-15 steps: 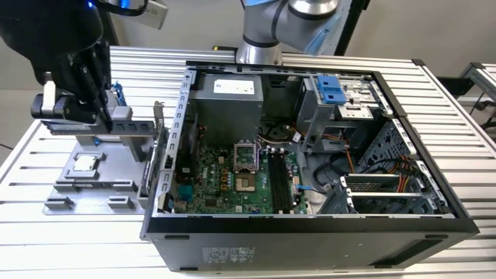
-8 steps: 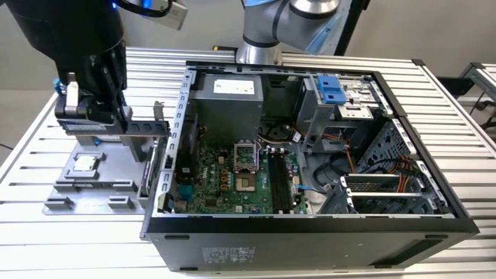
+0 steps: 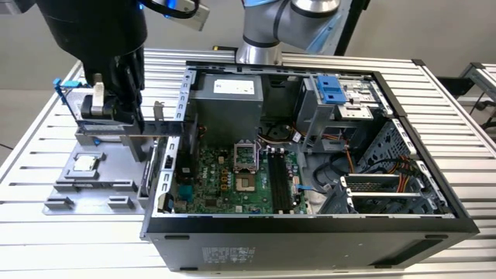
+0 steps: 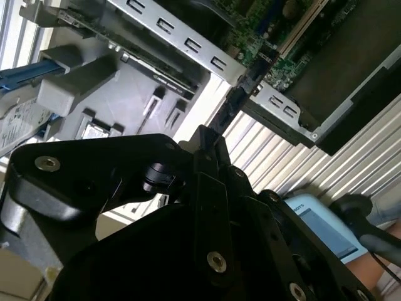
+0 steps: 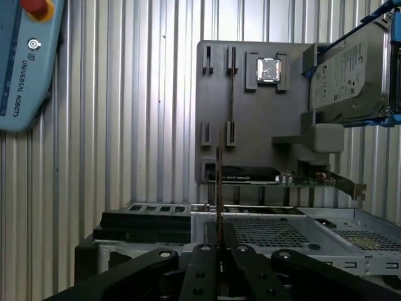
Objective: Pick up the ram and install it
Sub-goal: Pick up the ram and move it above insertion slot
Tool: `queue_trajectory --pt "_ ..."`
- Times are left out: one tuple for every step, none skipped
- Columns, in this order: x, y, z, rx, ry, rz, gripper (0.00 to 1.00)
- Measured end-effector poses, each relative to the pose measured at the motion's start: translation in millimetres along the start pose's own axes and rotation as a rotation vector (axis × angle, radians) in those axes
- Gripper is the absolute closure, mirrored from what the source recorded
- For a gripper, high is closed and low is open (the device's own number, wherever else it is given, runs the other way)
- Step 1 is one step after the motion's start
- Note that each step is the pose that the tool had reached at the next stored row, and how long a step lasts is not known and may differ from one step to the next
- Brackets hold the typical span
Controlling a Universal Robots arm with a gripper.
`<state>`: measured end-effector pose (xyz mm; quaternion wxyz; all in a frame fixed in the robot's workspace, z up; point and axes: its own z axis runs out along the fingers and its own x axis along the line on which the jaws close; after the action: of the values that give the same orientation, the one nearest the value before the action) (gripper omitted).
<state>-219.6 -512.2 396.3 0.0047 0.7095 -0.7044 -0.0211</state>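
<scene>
I see the computer case (image 3: 310,232) on the counter (image 3: 78,244), with the motherboard (image 3: 225,180) lying inside it. The tray (image 5: 250,125) sits just beside the case, on the exterior view's left. It carries a chip (image 5: 268,69), a hard drive (image 5: 348,75) and a card (image 5: 294,179). My tool (image 5: 219,244) hangs above the tray's case-side edge, the ram (image 5: 218,182) between its fingers.

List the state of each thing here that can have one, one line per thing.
gripper: fingers shut on the ram.
ram: held in the fingers, not in a motherboard slot.
computer case: side open, motherboard exposed.
memory slots: look empty.
hard drive: standing in the gray holder.
expansion card: seated in the gray holder.
</scene>
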Motion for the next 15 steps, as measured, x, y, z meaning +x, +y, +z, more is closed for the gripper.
queue_trajectory --pt "0.0 -2.7 -0.1 -0.0001 0.0 0.0 1.0" --pt "0.0 -5.4 -0.2 -0.0003 0.0001 -0.001 1.0" --pt "0.1 -8.0 -0.3 -0.0005 0.0001 -0.001 1.0" --pt "0.1 -10.7 -0.4 -0.0006 0.0002 -0.002 1.0" --pt "0.1 -13.7 -0.5 -0.0008 0.0002 -0.002 1.0" --pt "0.1 -16.4 -0.6 -0.001 0.0001 -0.003 1.0" --pt "0.1 -19.0 -0.7 -0.0011 0.0002 -0.003 1.0" --pt "0.1 -21.5 -0.8 -0.0012 0.0001 -0.003 1.0" --pt "0.2 -24.4 -0.9 -0.0014 0.0002 -0.004 1.0" --pt "0.2 -27.0 -1.0 -0.0015 0.0002 -0.004 1.0" --pt "0.2 -29.7 -1.1 -0.0017 0.0002 -0.005 1.0" --pt "0.2 -32.6 -1.2 -0.0019 0.0002 -0.005 1.0" --pt "0.2 -35.5 -1.3 -0.0019 0.0002 -0.006 1.0" --pt "0.3 -38.3 -1.4 -0.0021 0.0002 -0.006 1.0" --pt "0.3 -41.1 -1.5 -0.0023 0.0003 -0.007 1.0"
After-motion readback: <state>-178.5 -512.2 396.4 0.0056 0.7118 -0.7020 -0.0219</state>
